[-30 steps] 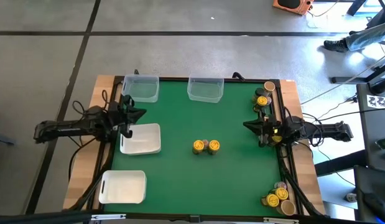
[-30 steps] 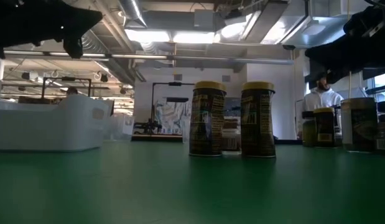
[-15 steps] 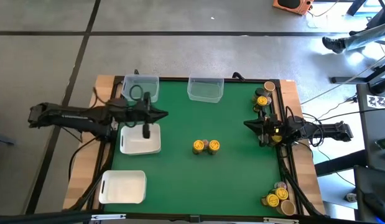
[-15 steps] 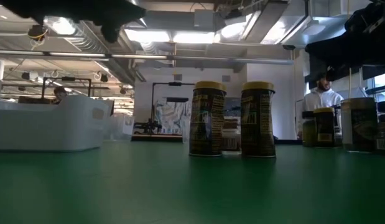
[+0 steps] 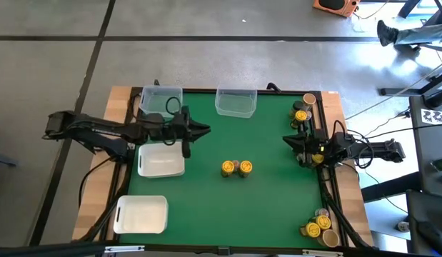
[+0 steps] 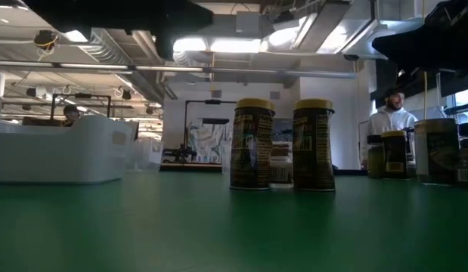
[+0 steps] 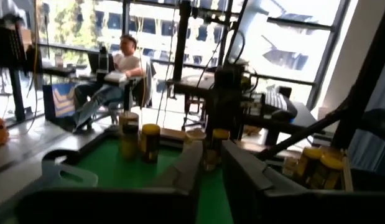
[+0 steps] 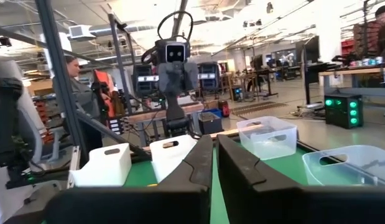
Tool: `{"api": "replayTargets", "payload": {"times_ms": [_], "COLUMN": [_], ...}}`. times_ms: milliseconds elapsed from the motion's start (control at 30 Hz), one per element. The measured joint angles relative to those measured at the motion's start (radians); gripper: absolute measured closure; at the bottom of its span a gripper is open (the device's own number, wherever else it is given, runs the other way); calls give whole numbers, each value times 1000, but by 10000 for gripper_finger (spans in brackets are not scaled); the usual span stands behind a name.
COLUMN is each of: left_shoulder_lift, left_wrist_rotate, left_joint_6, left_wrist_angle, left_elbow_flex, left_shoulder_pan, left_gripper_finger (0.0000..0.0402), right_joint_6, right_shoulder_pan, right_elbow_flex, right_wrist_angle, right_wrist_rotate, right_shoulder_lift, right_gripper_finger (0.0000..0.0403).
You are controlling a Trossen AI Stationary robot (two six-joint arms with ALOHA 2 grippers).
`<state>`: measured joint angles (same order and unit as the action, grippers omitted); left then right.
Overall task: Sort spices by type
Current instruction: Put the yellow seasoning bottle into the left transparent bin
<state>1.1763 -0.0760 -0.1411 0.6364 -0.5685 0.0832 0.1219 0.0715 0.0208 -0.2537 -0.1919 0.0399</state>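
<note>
Three small jars (image 5: pixel 235 167) stand upright in a tight group at the table's middle: two with yellow lids and a grey-pink-lidded one between them. The low view shows the two yellow-lidded ones (image 6: pixel 252 143) side by side. More jars cluster at the far right edge (image 5: pixel 300 114) and the near right corner (image 5: pixel 317 227). My left gripper (image 5: pixel 205 130) hovers slightly open above the mat, left of and farther back than the middle jars. My right gripper (image 5: pixel 285 140) hovers shut near the right edge, pointing left. In each wrist view the fingers (image 7: pixel 212 165) (image 8: pixel 214 158) hold nothing.
Two clear tubs (image 5: pixel 162 100) (image 5: pixel 236 101) sit along the far edge. Two white trays (image 5: pixel 161 158) (image 5: pixel 142 214) lie on the left side, also seen in the right wrist view (image 8: pixel 105 165). People (image 6: pixel 392 113) are in the room beyond the table.
My left arm has reached toward the table's right, carrying its gripper from over the far white tray out past the tray's edge toward the middle jars. The right arm has stayed about where it was. No jar has moved.
</note>
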Motion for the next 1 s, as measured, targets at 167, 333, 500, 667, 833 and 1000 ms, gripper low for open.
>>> {"api": "replayTargets", "payload": {"times_ms": [167,333,500,667,833,1000], "left_shoulder_lift": [74,159,240,303,359,410], "left_wrist_rotate": [-5,-5,9,48,47,39], "left_joint_6": [10,11,-2,8,1,-27], "left_wrist_angle": [-83,-273,-461,-554,-558,-568], "left_elbow_flex": [-91,-222,-359,-432,-432,-433], "left_shoulder_pan": [-1,-4,-10,-63,-124,-180], "left_gripper_finger": [241,168,123,114,114,114], "right_joint_6": [-4,-27,-72,-78,-86,-86], "right_shoulder_pan": [0,0,0,0,0,0], "right_elbow_flex": [0,0,0,0,1,1], "right_wrist_angle": [1,1,-16,-7,-3,24], "right_wrist_rotate": [-44,-44,-88,-78,-78,-79], "right_shoulder_lift": [2,4,4,4,4,4], "right_gripper_finger": [327,251,178,134,119,121]}}
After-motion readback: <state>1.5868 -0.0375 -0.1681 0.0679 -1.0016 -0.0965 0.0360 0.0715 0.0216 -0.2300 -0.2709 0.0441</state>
